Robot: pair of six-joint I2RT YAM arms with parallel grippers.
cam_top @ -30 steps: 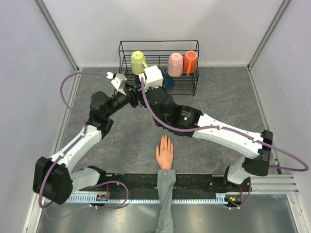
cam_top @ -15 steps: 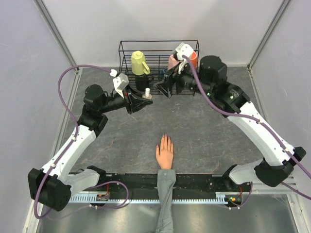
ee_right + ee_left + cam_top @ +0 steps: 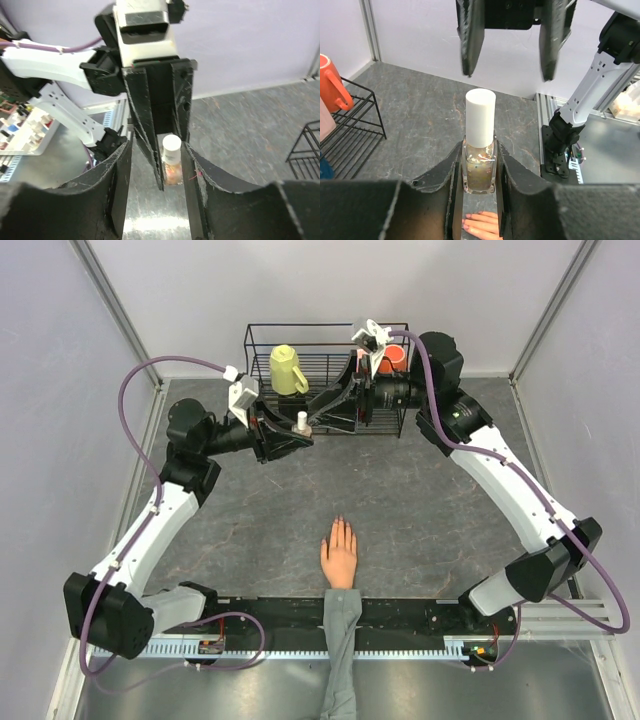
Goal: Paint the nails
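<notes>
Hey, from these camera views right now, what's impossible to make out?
1. Whether the nails are painted: they are too small in the top view, and in the left wrist view the left gripper hides all but a few fingertips.
2. Some of what is in the rack: in the top view it sits behind the right gripper.

No legible text, brand, number or sign in any view; bottle (image 3: pixel 480 167) shows no readable label.
</notes>
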